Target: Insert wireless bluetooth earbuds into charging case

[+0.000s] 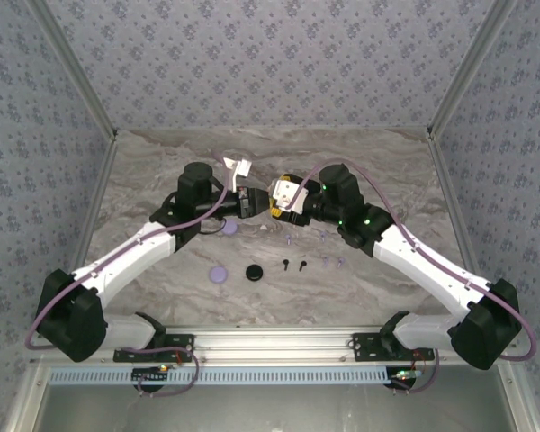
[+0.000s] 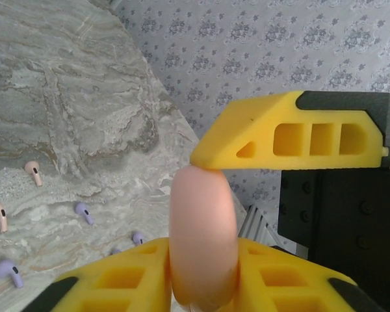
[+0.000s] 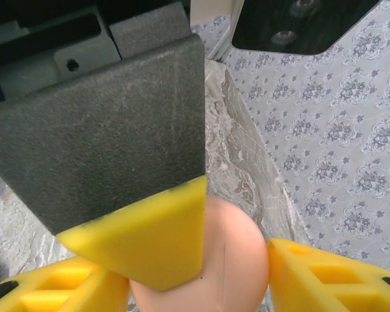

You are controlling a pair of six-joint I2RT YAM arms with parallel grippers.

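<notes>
We see the left tool [image 1: 259, 204] and right tool [image 1: 281, 200] both clamping the pink case [image 2: 203, 240] (apparently unopened), with all earbuds [image 2: 83, 212] loose on the counter [image 2: 52, 78].

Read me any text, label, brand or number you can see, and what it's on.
No readable text in any view.
The pink case: plain, no mark.
The yellow fingers: no lettering.
The earbuds: no marks visible.
The white part on the left arm: too small to tell.
</notes>
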